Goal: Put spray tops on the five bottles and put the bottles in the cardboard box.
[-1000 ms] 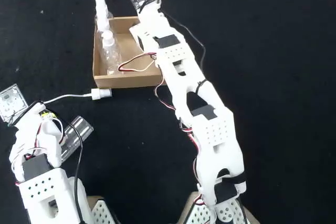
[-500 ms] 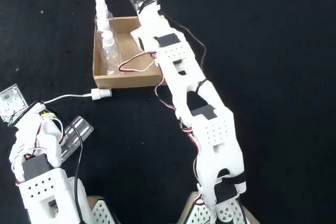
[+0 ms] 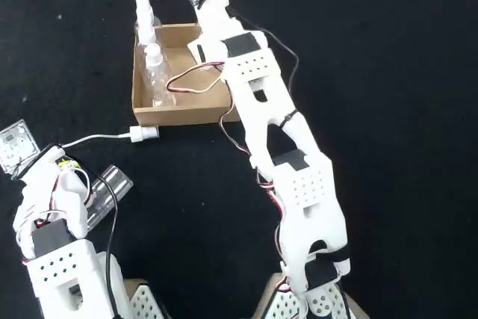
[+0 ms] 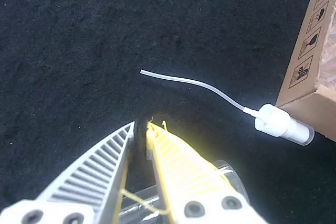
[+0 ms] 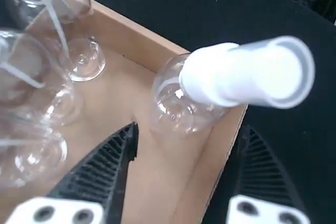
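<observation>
Since a second ago the right arm (image 3: 254, 102) has drawn its fingertips a little toward the near wall of the box (image 3: 179, 116); the left arm has not moved.

The right hand (image 5: 187, 128) hangs over the box with its fingers spread wide, one on each side of a capped bottle (image 5: 231, 77). That bottle stands upright against the box's wall, top pointing up at the camera. More bottles (image 3: 153, 61) stand upright along the opposite wall, tops on.

On the box's outer side a column of small black handling pictograms is printed.

A loose top (image 3: 143, 134) lies flat on the bench (image 3: 388, 110) just beside the box's near corner. Its head is toward the box and its thin tube trails away toward the left arm.

The left hand (image 4: 139, 127) is low over the bench, fingertips almost pressed together. A bare bottle (image 3: 112, 184) lies on its side beneath it, its long axis slanting toward the box.
</observation>
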`<control>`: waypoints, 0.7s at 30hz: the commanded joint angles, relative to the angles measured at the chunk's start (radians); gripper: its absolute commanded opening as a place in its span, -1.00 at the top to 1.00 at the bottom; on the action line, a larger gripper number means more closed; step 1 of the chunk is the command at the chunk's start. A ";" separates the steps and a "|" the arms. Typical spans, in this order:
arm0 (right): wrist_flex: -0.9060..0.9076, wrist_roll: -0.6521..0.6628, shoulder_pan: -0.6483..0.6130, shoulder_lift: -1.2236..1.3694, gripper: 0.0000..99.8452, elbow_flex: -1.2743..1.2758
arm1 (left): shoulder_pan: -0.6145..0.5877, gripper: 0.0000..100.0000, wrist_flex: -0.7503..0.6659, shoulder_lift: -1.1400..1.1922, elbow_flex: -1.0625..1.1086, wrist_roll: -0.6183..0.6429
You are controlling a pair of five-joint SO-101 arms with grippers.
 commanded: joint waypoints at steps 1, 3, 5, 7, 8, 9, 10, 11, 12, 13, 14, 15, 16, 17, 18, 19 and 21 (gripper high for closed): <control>0.132 -0.002 0.021 -0.015 0.49 -0.119 | -0.012 0.94 -0.005 -0.014 -0.007 -0.006; 0.203 -0.002 0.021 -0.015 0.49 -0.163 | -0.013 0.94 -0.005 -0.014 -0.007 -0.006; 0.267 -0.002 0.021 -0.015 0.49 -0.209 | -0.013 0.94 -0.005 -0.014 -0.007 -0.006; 0.331 -0.002 0.021 -0.015 0.49 -0.255 | -0.027 0.94 -0.005 -0.014 -0.008 -0.002; 0.362 -0.002 0.021 -0.015 0.49 -0.280 | -0.039 0.94 -0.005 -0.014 -0.010 0.002; 0.393 -0.002 0.021 -0.015 0.49 -0.302 | -0.053 0.94 -0.005 -0.014 -0.012 0.002; 0.425 -0.002 0.021 -0.015 0.49 -0.326 | -0.067 0.94 -0.005 -0.015 -0.013 0.002; 0.456 -0.002 0.021 -0.013 0.49 -0.351 | -0.076 0.94 -0.005 -0.015 -0.015 0.002; 0.485 -0.002 0.021 -0.013 0.49 -0.374 | -0.082 0.94 -0.005 -0.015 -0.015 0.002; 0.514 -0.002 0.021 -0.012 0.49 -0.395 | -0.085 0.94 -0.005 -0.015 -0.016 0.002; 0.542 -0.002 0.021 -0.012 0.49 -0.418 | -0.087 0.94 -0.005 -0.015 -0.016 0.002; 0.569 -0.002 0.021 -0.012 0.49 -0.441 | -0.087 0.94 -0.005 -0.015 -0.016 0.002; 0.597 -0.002 0.021 -0.012 0.49 -0.466 | -0.087 0.94 -0.005 -0.015 -0.016 0.003; 0.624 -0.002 0.021 -0.012 0.49 -0.490 | -0.087 0.94 -0.005 -0.015 -0.016 0.003; 0.652 0.000 0.021 -0.012 0.49 -0.516 | -0.087 0.94 -0.005 -0.015 -0.016 0.003; 0.680 0.000 0.020 -0.010 0.49 -0.545 | -0.087 0.94 -0.005 -0.015 -0.016 0.003; 0.729 0.000 0.020 -0.008 0.49 -0.598 | -0.088 0.94 -0.005 -0.015 -0.018 0.003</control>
